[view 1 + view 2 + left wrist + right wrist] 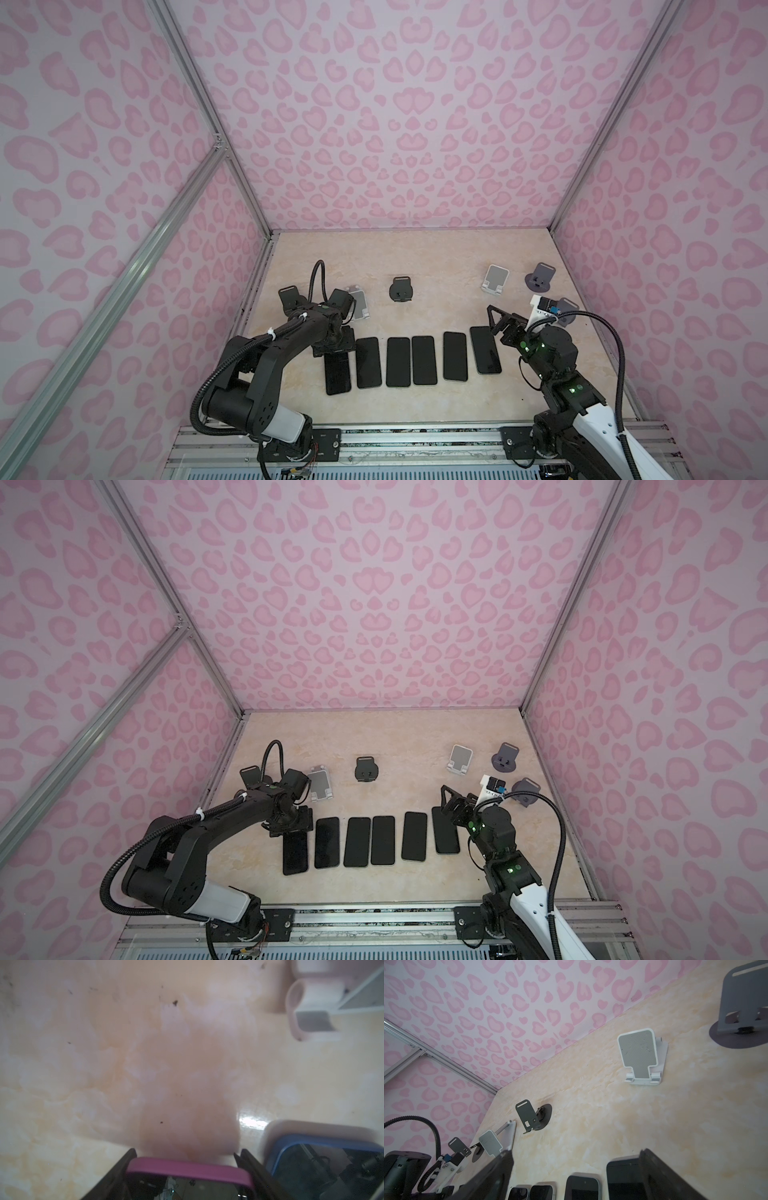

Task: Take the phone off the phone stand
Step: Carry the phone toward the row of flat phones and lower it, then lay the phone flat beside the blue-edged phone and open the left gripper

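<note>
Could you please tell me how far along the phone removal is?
Done: every stand in view, like the white stand, is empty, and six phones lie flat. In hand: the left gripper clasps the pink-cased phone, down in the row. Left: release it. The right gripper hangs open.

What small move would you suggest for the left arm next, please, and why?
Probably open the left claw and let go. Its fingers press both sides of the pink-cased phone, which in both top views seems to lie flat at the left end of the phone row, and the nearest stand is empty. Whether it fully rests on the table is unclear.
</note>
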Controlling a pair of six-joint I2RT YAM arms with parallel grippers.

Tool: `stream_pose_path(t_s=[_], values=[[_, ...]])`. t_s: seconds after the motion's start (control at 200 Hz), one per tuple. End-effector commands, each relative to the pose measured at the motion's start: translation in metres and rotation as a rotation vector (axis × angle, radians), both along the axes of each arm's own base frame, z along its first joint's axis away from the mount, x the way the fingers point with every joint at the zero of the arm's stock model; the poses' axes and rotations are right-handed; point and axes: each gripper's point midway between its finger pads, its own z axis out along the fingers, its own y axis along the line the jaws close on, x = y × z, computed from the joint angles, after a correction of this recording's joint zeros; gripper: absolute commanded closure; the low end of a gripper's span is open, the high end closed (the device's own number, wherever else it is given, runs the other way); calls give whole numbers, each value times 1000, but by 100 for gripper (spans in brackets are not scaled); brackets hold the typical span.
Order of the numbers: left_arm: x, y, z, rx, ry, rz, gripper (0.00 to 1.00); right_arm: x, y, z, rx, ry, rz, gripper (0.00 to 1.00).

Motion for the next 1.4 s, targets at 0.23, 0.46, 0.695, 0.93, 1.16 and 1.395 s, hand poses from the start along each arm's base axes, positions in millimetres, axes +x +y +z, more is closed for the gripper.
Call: stream_pose_path(t_s=[0.23,0.46,0.695,0.93,1.16,1.395], values=[[9,-5,-8,-9,1,-14,46,1,-1,-6,-48,10,8,3],[8,-3,-14,7,17,-23,41,6,-4,2,-54,-1,-12,3],[6,-2,-18,14,27,-27,38,10,-2,2,-56,9,-9,3],[-2,5,-21,43,40,-7,36,8,-6,3,-72,10,-22,3],[-3,13,-20,79,35,11,33,9,-5,5,-76,11,-21,3],[-3,14,-20,86,38,20,30,8,-8,11,-78,-2,-33,3]])
